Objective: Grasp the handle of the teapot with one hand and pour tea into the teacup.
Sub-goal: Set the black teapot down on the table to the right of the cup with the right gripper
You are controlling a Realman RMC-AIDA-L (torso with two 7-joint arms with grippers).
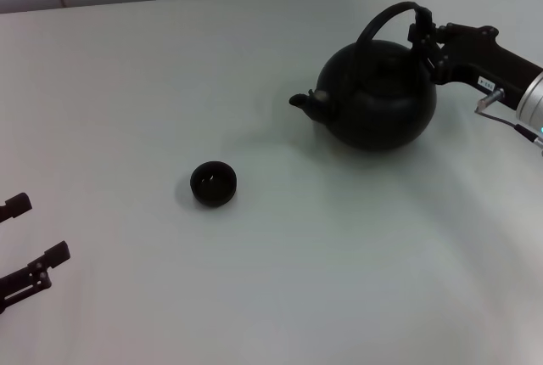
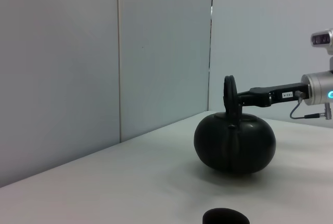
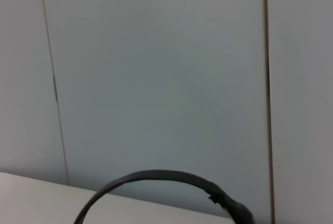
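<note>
Teapot (image 1: 377,98) looks heavy, rigid; our right gripper (image 1: 422,32) pinches its handle (image 1: 383,19); left gripper (image 1: 30,250) idles, spread.

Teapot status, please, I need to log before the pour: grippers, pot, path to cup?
Right gripper at the handle; left gripper open, idle. Teapot upright on the table. Teacup apart, nothing between.
</note>
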